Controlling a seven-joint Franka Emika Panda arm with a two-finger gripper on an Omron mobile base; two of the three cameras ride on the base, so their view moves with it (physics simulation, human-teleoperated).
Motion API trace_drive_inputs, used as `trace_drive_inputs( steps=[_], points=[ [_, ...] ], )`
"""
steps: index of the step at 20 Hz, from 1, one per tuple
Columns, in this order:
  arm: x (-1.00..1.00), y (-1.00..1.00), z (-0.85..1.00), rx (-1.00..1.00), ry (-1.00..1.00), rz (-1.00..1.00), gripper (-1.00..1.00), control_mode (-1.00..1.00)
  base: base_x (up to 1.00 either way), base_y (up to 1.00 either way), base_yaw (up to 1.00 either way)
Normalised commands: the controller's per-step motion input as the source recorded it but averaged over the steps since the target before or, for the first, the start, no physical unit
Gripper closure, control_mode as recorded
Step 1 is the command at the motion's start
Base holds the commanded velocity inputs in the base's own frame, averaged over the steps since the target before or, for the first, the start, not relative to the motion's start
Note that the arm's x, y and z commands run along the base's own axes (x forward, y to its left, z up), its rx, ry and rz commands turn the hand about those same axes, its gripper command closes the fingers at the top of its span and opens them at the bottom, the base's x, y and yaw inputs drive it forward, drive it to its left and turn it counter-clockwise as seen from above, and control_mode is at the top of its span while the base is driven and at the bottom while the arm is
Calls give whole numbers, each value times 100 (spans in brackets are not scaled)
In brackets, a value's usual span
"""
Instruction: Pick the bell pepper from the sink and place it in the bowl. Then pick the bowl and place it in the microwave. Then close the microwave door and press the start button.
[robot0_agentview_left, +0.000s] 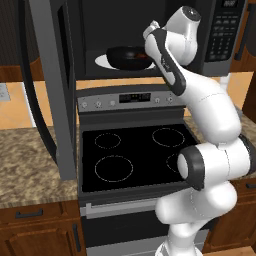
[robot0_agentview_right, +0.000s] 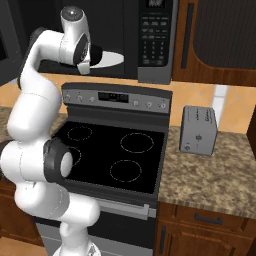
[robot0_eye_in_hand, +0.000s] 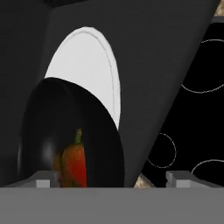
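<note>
My forearm hides the right part of the bowl. The microwave door runs off the top edge; the keypad's labels are too small to read.

I count one microwave, one bowl, one bell pepper, one toaster, four stove burners, my one gripper.

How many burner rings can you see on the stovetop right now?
4. In the right base view: back left, back right, front right, and front left, partly hidden behind the arm.
</note>
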Motion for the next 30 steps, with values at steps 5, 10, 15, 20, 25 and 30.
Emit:
trace_drive_inputs(
  steps=[5,10,15,20,25,30],
  points=[
    [-82,0,-11,0,-15,1,-100,-100,0,0,0],
    [-57,0,-49,-14,-7,3,-100,-100,0,0,0],
    [-9,5,-91,-48,0,0,-100,-100,0,0,0],
    [-10,34,-72,-46,0,-6,-100,-100,0,0,0],
    [-2,70,-21,-42,-6,-23,-100,-100,0,0,0],
    [0,73,-15,-40,-13,-23,-100,-100,0,0,0]
  ],
)
